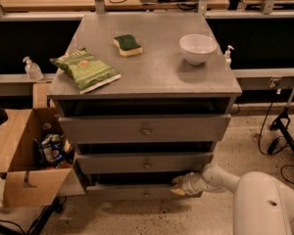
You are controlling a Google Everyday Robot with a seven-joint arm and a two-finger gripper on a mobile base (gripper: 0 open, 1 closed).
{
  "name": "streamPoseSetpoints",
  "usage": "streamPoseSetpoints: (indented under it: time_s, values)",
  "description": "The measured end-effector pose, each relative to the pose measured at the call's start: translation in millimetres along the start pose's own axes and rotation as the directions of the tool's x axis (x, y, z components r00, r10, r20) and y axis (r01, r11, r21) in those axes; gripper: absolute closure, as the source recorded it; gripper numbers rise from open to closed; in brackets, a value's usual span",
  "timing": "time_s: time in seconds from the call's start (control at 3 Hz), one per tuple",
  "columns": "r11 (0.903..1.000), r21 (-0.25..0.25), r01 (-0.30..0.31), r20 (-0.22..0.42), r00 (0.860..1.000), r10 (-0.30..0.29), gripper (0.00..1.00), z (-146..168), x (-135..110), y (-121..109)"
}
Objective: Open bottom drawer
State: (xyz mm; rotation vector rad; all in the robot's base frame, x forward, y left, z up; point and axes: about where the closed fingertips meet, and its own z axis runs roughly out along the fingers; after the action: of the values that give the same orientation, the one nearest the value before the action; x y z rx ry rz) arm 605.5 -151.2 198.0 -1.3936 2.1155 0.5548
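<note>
The grey cabinet (152, 77) has three drawer fronts. The bottom drawer (132, 192) is the narrowest and lowest, with a small round knob (146, 195) at centre; a dark gap shows above its front. My gripper (178, 185) reaches in from the right on a white arm (220, 178) and sits at the top right edge of the bottom drawer's front, right of the knob. The mid-sized drawer front (147, 162) and the tallest drawer front (146, 129) are above it.
On the cabinet top lie a green chip bag (85, 69), a green-yellow sponge (127, 45) and a white bowl (198, 48). An open cardboard box (24, 160) with items stands at left. Cables and a black stand (284, 126) are at right on the speckled floor.
</note>
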Motion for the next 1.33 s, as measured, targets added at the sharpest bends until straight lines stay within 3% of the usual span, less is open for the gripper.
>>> streamPoseSetpoints:
  time_s: [0.33,0.67,1.0,1.33]
  values:
    - [1.0000,-0.004,0.000,0.001,1.000,0.000,0.11,2.3,-0.2,2.0]
    - [1.0000,-0.007,-0.001,0.001,1.000,0.001,0.00,3.9,-0.3,3.5]
    - [1.0000,-0.007,-0.001,0.001,1.000,0.001,0.00,3.9,-0.3,3.6]
    - [0.9999,-0.012,-0.001,0.002,1.000,0.001,0.18,6.2,-0.6,5.6]
